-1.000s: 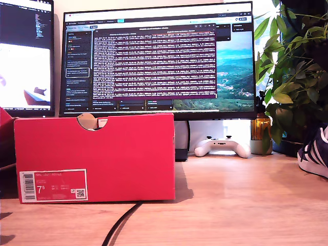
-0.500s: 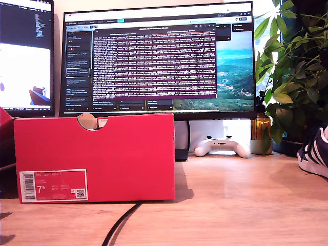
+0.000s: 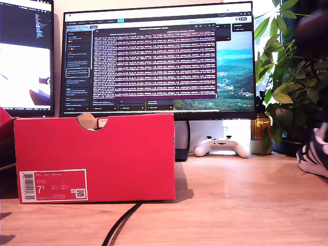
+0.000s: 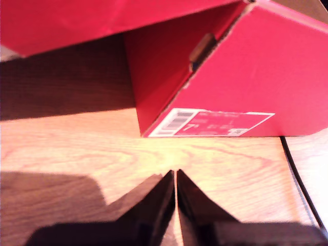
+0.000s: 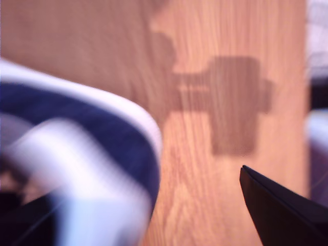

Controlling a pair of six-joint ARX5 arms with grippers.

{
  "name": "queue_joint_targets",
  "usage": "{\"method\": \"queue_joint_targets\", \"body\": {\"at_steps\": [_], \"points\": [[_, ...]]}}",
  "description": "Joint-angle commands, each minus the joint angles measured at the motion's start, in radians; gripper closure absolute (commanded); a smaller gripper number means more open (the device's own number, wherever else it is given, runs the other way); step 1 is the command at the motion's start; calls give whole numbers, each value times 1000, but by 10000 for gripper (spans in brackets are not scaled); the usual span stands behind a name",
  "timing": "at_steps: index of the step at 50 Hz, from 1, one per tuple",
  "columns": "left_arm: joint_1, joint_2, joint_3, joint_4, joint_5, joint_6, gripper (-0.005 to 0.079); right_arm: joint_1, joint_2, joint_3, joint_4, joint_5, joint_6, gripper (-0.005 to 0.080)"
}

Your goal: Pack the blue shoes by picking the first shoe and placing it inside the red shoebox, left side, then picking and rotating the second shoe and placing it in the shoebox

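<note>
Blurred now, the blue shoe (image 3: 316, 154) has shifted beside my second gripper (image 5: 154, 225).

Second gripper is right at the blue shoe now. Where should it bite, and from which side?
Judging from the second wrist view, take the blue shoe across its upper, one finger on each flank, coming down from above. My second gripper is open and already has the shoe between its fingers. The view is blurred, so exactly which part of the shoe this is I cannot tell.

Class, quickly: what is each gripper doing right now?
My first gripper: shut, holding nothing.
My second gripper: open, jaws around a blue shoe.
</note>
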Motion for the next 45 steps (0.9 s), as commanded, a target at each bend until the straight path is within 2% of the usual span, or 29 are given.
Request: {"method": "queue_joint_targets", "body": {"at_steps": [1, 3, 8, 11, 15, 29, 35, 38, 45], "points": [[-2, 3, -30, 8, 1, 6, 764, 7, -2, -61, 19, -30, 13, 111], [-2, 3, -30, 8, 1, 6, 763, 6, -2, -72, 27, -37, 20, 259], [-2, 3, -30, 8, 1, 6, 763, 7, -3, -74, 11, -44, 45, 770], [-2, 3, -30, 8, 1, 6, 763, 6, -3, -74, 8, -44, 49, 721], [-2, 3, -30, 8, 1, 6, 764, 6, -3, -74, 10, -44, 47, 768], [-2, 3, -30, 8, 1, 6, 764, -16, -60, -58, 2, -39, -5, 765], [-2, 3, -30, 8, 1, 6, 764, -32, -107, -19, -43, 6, -65, 765], [-2, 3, -30, 7, 1, 6, 764, -37, -132, 6, -74, 40, -120, 765], [-2, 3, -30, 7, 1, 6, 764, -40, -183, 69, -81, 127, -422, 765]]}}
